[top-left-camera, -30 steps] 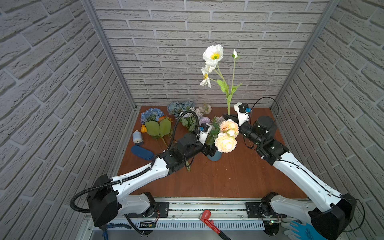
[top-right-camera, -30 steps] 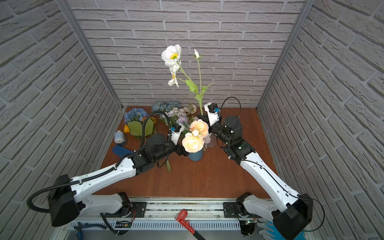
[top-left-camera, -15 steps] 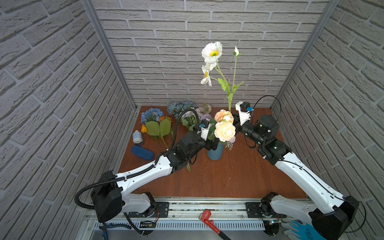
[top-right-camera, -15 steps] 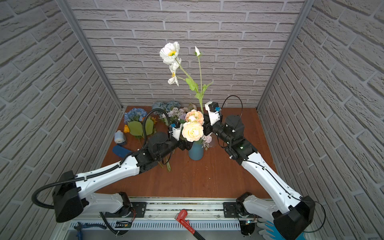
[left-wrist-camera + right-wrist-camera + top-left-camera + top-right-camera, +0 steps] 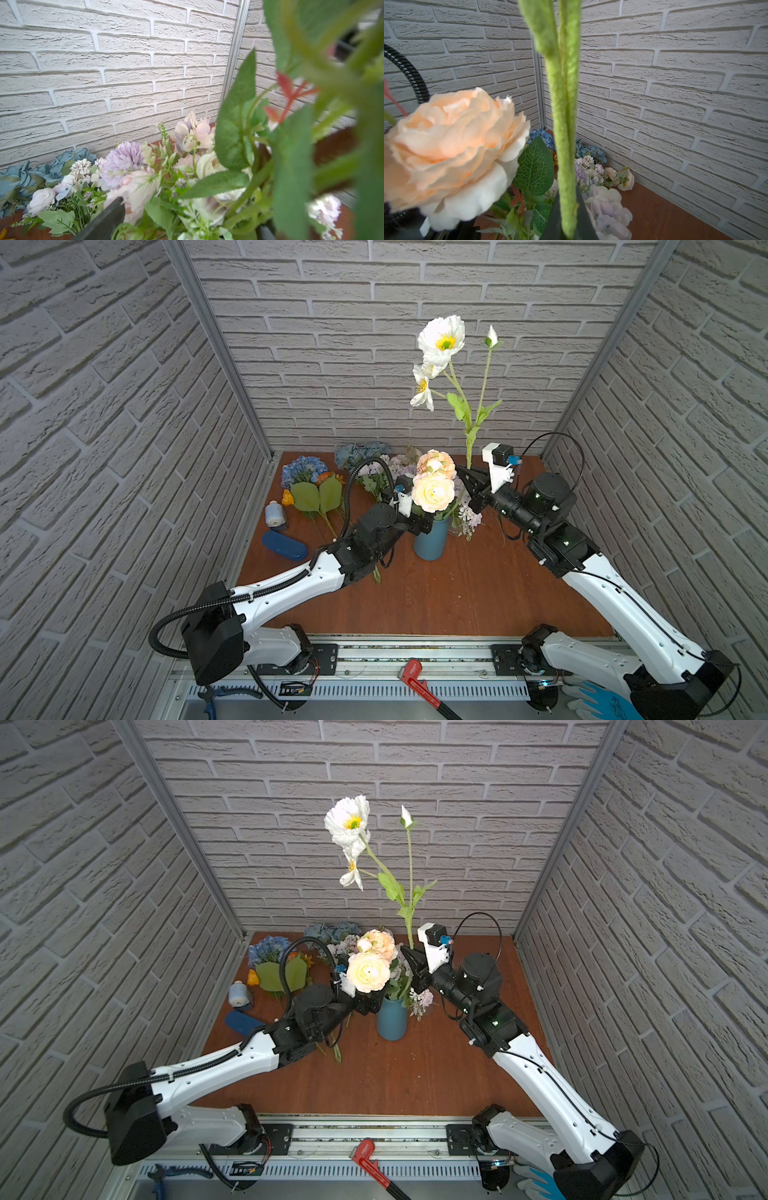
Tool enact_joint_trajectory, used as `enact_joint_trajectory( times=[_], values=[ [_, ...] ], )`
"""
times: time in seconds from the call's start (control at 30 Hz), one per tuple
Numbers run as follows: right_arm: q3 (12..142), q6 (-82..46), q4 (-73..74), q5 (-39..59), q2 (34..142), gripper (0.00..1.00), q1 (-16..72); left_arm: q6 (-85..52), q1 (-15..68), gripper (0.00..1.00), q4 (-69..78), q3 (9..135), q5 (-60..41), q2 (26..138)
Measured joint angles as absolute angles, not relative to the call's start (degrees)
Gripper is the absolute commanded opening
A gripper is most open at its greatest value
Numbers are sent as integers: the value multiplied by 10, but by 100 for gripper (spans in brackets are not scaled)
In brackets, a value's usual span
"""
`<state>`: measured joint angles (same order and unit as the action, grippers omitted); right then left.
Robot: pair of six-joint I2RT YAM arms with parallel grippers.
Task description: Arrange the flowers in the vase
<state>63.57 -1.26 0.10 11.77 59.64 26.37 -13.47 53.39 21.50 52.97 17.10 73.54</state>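
A blue vase (image 5: 431,540) (image 5: 392,1020) stands mid-table with cream-peach roses (image 5: 432,491) (image 5: 368,971) rising from it. My left gripper (image 5: 420,524) (image 5: 189,225) is open at the vase neck, and the rose stems and leaves pass between its fingers (image 5: 110,218). My right gripper (image 5: 468,480) (image 5: 568,220) hovers just right of the roses. It is shut on the fuzzy green stem (image 5: 566,145) of the tall white flowers (image 5: 442,342) (image 5: 349,819), held upright. More flowers lie at the back.
Blue hydrangea (image 5: 303,469), dusty-blue roses (image 5: 359,452) and lilac-white clusters (image 5: 384,472) lie along the back wall. A lilac sprig (image 5: 468,516) hangs right of the vase. A ribbon spool (image 5: 274,514) and blue case (image 5: 284,545) sit at the left.
The cream-peach roses have swung left and now stand more upright over the vase, with my left arm reaching further in. The right gripper with the white flowers barely shifted.
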Motion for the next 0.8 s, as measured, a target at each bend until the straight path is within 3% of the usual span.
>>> enact_joint_trajectory(
  times=[0.37, 0.8],
  values=[
    [693, 22, -28, 118, 590, 6, 264, -133, 534, 93, 215, 529, 171, 735],
    [666, 30, -3, 119, 570, 6, 264, -131, 534, 91, 219, 522, 164, 735]
  ],
)
